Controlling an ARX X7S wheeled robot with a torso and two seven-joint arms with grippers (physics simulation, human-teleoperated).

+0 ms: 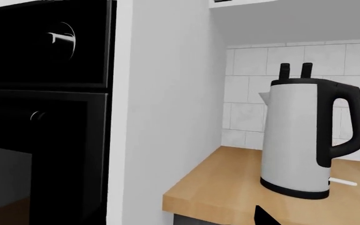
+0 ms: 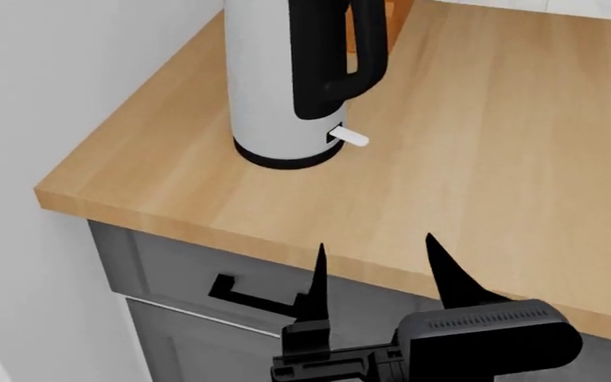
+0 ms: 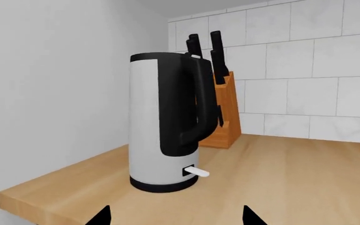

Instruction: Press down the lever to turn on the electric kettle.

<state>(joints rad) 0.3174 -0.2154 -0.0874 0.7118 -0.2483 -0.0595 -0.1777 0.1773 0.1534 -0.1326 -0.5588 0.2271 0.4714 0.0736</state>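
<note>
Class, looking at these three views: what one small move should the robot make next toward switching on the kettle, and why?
Probably advance the right gripper forward toward the lever. The gripper is open and short of the counter edge, while the lever projects untouched from the electric kettle.

Smooth satin silver-white electric kettle (image 3: pixel 150 126) with matt black handle on light-grained wooden countertop (image 2: pixel 496 159).

Silver-white electric kettle (image 2: pixel 279 79) upright on counter corner, white lever (image 2: pixel 350 137) sticking out near base.

One electric kettle (image 2: pixel 284 87), one lever (image 2: pixel 350 137); one knife block (image 3: pixel 221 112), one gripper (image 2: pixel 375 259)
</note>
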